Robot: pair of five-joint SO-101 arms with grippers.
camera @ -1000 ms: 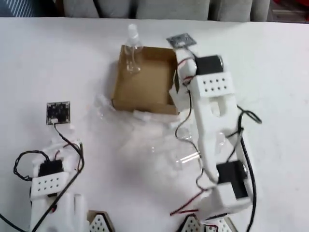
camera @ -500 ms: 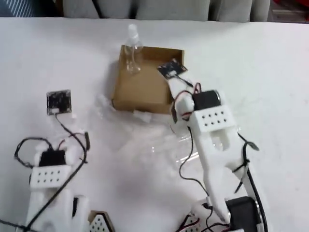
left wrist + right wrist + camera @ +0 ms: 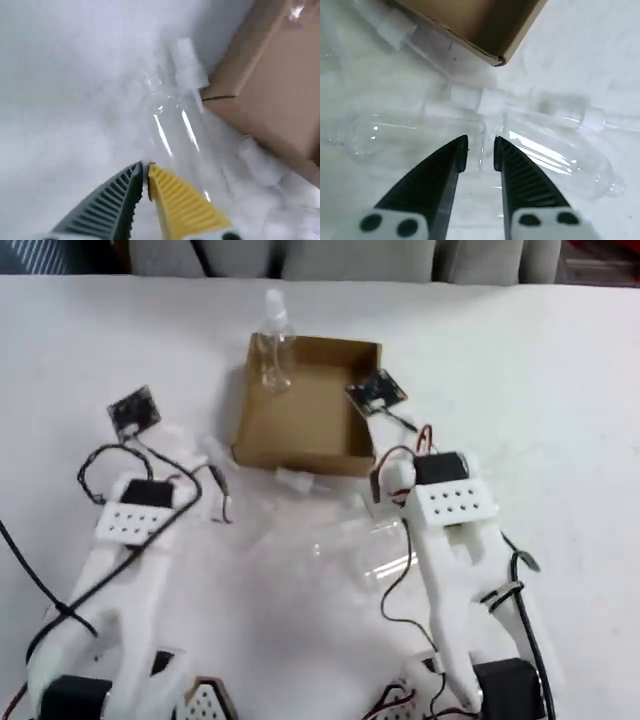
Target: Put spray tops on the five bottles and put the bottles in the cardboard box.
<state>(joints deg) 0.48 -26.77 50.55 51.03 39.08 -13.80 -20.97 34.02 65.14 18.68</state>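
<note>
Grey and yellow fingers of the left claw sit all but closed, a hairline between them and nothing gripped. Just beyond their tips a clear bottle lies on the white counter. A white spray top is at the end farthest from the claw, close to a corner of the cardboard box. Inside the box, in the corner farthest from both claws, a capped bottle lies tilted, its top over the far edge. The black-fingered right claw is narrowly parted and holds nothing. It hangs over two lying bottles, the first bottle off one fingertip, the second bottle off the other. Loose white tops lie just ahead, the box corner beyond them.
</note>
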